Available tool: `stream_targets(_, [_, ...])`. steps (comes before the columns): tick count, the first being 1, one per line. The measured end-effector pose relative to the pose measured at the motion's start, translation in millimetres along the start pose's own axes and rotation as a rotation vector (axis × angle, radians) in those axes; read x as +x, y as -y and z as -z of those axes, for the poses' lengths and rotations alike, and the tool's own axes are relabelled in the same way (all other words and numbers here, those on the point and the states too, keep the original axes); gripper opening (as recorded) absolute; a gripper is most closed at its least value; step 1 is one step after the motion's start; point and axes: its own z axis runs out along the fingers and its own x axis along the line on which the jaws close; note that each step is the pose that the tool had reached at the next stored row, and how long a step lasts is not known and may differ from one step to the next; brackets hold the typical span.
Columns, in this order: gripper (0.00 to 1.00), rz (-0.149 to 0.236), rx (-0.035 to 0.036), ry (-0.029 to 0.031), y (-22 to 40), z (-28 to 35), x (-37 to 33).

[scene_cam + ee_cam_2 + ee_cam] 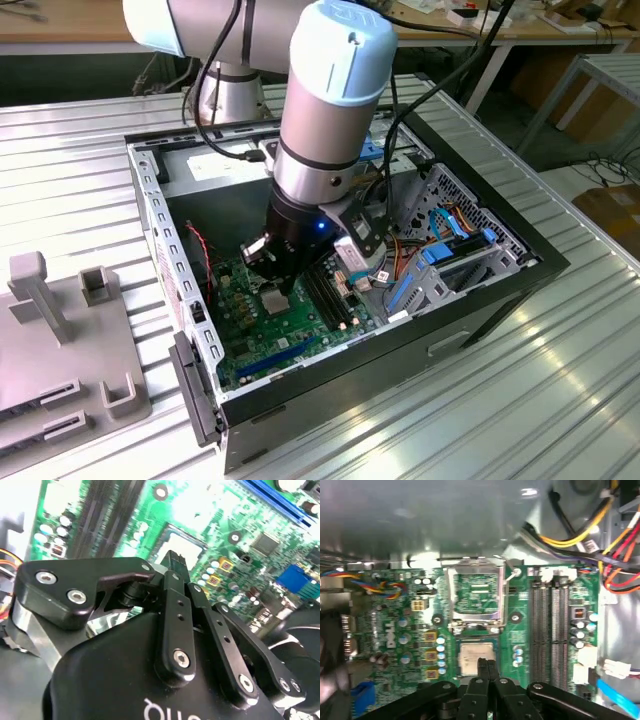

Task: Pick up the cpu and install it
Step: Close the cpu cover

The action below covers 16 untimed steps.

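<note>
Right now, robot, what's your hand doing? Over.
Hand shut, tips at the cpu. Cpu flat on the green board, beside the socket frame. Cables aside.

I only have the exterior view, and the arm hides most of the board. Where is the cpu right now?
Observer: In the first wrist view the cpu lies flat on the board, right beside the socket frame.
Operator: Is it inside that socket frame?
Observer: No. The cpu sits outside it, and the hollow middle of the socket frame shows only green.
Operator: And the pincer?
Observer: In both wrist views the pincer has its fingers together, with the tips over the cpu's near edge. I cannot tell whether they touch it.
</note>
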Motion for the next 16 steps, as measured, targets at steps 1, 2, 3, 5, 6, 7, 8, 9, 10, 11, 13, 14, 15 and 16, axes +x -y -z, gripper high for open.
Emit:
stream_targets(1, [0.11, 0.014, 0.0003, 0.0005, 0.0, 0.0, -1.9])
stream_targets(2, [0.11, 0.023, 0.0008, 0.0008, 0.0, 0.3, -2.1])
stream_targets(3, [0.11, 0.032, 0.0011, 0.0008, 0.0, 0.6, -2.3])
stream_targets(5, [0.11, 0.106, 0.0028, 0.004, 0.0, 2.9, -2.5])
stream_targets(6, [0.11, 0.135, 0.0036, 0.0053, 0.0, 3.2, -2.5])
stream_targets(7, [0.11, 0.152, 0.0045, 0.0058, 0.1, 3.9, -2.4])
stream_targets(8, [0.11, 0.168, 0.0049, 0.0064, 0.2, 4.6, -2.4])
stream_targets(9, [0.11, 0.197, 0.0055, 0.0078, 0.2, 5.7, -2.4])
stream_targets(10, [0.11, 0.224, 0.0064, 0.0089, 0.2, 6.8, -2.4])
stream_targets(11, [0.11, 0.242, 0.0068, 0.0096, 0.2, 7.4, -2.3])
stream_targets(13, [0.11, 0.3, 0.0082, 0.0121, 0.3, 8.7, -2.3])
stream_targets(14, [0.11, 0.334, 0.0091, 0.0135, 0.3, 8.8, -2.3])
stream_targets(15, [0.11, 0.357, 0.0101, 0.0142, 0.3, 8.9, -2.3])
stream_targets(16, [0.11, 0.376, 0.0105, 0.015, 0.3, 8.9, -2.3])
